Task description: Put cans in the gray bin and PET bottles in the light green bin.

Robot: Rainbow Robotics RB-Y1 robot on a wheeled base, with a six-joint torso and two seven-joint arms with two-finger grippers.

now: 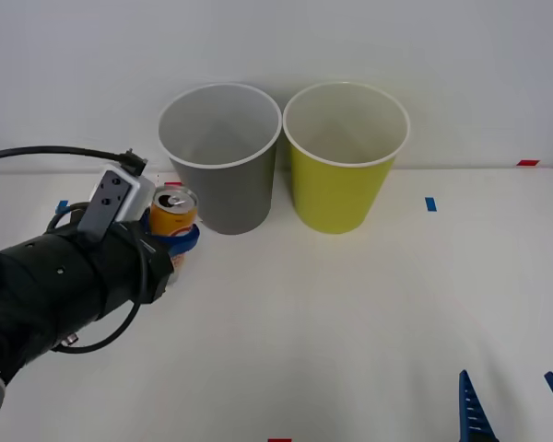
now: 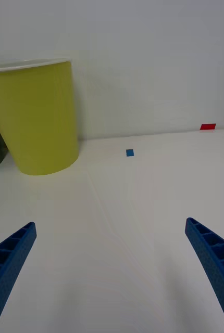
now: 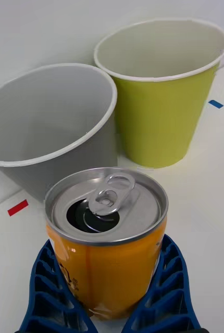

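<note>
Now a can held beside two bins on the white bench (image 1: 369, 313).
Gray bin (image 1: 223, 189) and light green bin (image 1: 343, 189) stand touching at the back; left pincer (image 1: 177, 241) grips the upright orange can (image 1: 173, 214) just beside the gray one; right pincer (image 1: 514, 405) hangs open, near edge.

In the front view we see two bins standing side by side on the worktop (image 1: 369, 313) at upper centre of the frame, their rims nearly touching: the gray bin (image 1: 221, 161) on the left, the light green bin (image 1: 344, 161) on the right. The can (image 1: 173, 216) stands upright just left of the gray bin, between the fingers of our left gripper (image 1: 177, 241), which reaches in from the frame's left edge. Our right gripper (image 1: 514, 405) sits at the lower right corner, well apart from both bins.
</note>
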